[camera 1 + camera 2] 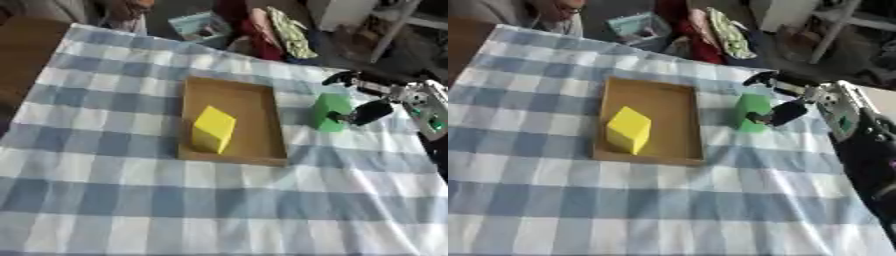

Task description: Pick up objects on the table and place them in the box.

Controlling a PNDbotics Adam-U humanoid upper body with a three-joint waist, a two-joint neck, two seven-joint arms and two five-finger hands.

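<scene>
Left eye view
Landmark: shallow brown cardboard box (pixel 259 105), open-topped, lying on the blue-and-white checked tablecloth (pixel 219 200)
Yellow block: a bright yellow rectangular block (pixel 213 129) stands inside the box, toward its near left part
Green block: a green rectangular block (pixel 331 112) stands on the cloth just right of the box, outside it
Right hand: the black and silver right hand (pixel 372 111) reaches in from the right of the box; thumb and fingers are spread open about the green block, one dark fingertip against its right face, another arched above its top

Right eye view
Box: same tray, yellow block within
Green block: right of the box, apart from its wall
Right hand: fingers stand open about the green block at its right side and top
Left hand: does not show in either view
</scene>
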